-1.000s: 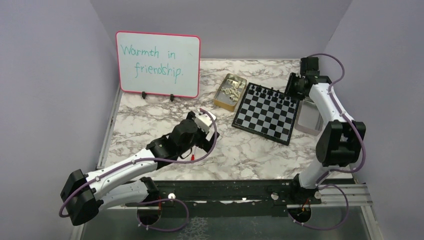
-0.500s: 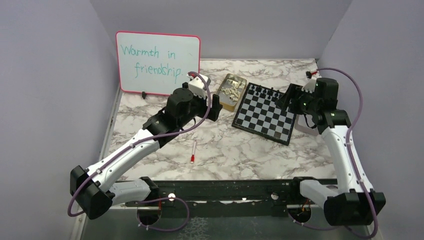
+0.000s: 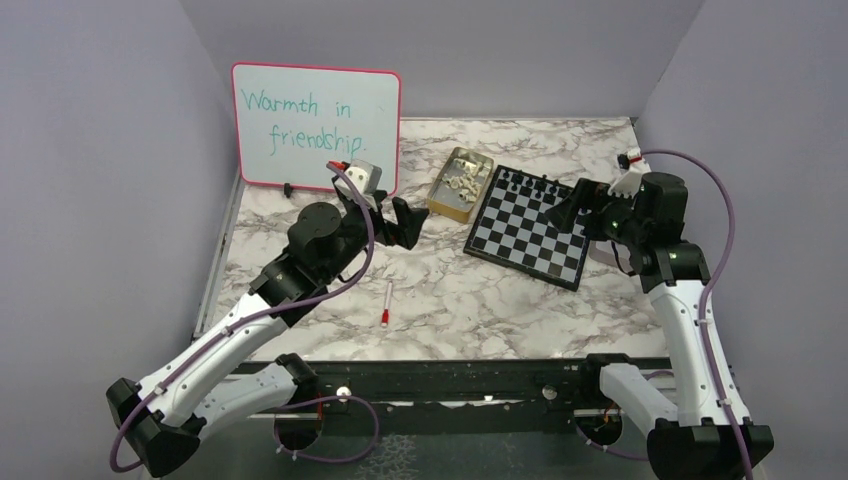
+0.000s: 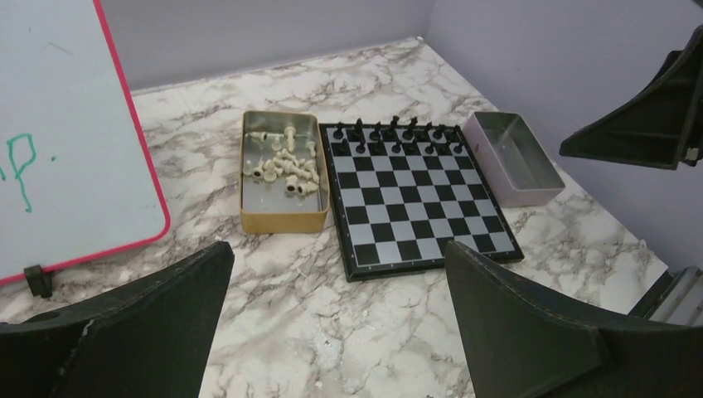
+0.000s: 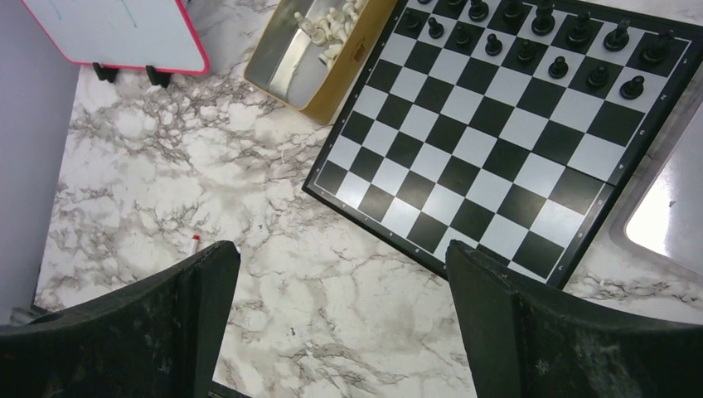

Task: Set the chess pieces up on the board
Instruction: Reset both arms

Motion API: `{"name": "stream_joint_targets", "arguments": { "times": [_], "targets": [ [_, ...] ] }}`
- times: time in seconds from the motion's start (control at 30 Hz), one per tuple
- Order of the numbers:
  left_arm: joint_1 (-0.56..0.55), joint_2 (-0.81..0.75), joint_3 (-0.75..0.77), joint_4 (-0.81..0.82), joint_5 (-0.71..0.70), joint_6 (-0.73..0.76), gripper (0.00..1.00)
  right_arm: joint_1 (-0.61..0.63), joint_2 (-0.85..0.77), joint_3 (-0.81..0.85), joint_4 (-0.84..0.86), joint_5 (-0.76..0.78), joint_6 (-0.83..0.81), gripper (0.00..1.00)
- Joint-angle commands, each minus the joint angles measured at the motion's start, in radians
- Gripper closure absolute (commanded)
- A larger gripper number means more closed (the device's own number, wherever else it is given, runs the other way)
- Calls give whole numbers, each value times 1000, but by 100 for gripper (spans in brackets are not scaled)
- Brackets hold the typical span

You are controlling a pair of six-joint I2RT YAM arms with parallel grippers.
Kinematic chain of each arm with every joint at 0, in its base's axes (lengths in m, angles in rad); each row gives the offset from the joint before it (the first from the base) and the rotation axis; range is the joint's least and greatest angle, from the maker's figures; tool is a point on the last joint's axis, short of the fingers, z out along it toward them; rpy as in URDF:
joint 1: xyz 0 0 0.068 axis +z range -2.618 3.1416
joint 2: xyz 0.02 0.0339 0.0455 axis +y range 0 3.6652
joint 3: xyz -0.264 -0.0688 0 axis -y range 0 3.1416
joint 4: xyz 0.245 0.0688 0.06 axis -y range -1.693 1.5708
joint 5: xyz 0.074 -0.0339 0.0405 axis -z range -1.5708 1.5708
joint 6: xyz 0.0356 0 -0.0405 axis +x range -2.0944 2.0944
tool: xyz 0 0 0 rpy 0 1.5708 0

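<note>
Setting: white-and-grey marble table (image 3: 470, 300) enclosed by plain lilac walls; two arms mounted at its near edge.

1. Left gripper (image 4: 338, 253). Jaws spread wide, nothing between them. Raised above the table, in front of the whiteboard's right end and near the tin, facing the board.
2. Right gripper (image 5: 342, 253). Jaws spread wide, nothing held. Raised over the right side of the board, looking down on its near squares and the marble beside it.
3. Board (image 3: 532, 235). Flat on the table, right of centre, turned at a slight angle. Black and silvery checks, thin black rim.
4. Black chess pieces (image 5: 559, 65). Upright on the board's two far rows. All other squares bare.
5. Cream chess pieces (image 4: 286, 166). Loose heap inside the tin, none on the board.
6. Gold tin (image 4: 282, 217). Rectangular, open-topped, just beside the board's left edge.
7. Grey tray (image 4: 530, 195). Shallow, rectangular, just beside the board's right edge.
8. Marker pen (image 3: 386, 302). Lying on the marble, red end toward the arms, well apart from the board.
9. Whiteboard (image 3: 315, 125). Pink frame, green handwriting, propped upright at the far left.
</note>
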Motion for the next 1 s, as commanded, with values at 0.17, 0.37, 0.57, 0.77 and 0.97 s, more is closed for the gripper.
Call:
{"name": "stream_joint_targets", "arguments": {
  "times": [0.17, 0.37, 0.57, 0.77, 0.97],
  "targets": [
    [0, -56, -116, 37, -28, -65, 1, 2, -5, -19, 15, -25, 13, 0],
    [-1, -78, -129, 29, -45, -56, 1, 2, 3, -14, 18, -36, 19, 0],
    [0, -102, -145, 32, -47, -51, 1, 2, -23, -12, 44, 20, 81, 0],
    [0, -119, -136, 13, -51, -37, 1, 2, -55, -36, 93, -15, 103, 0],
    [0, -134, -145, 15, -57, -30, 1, 2, -57, -32, 83, -1, 107, 0]
  ]
}}
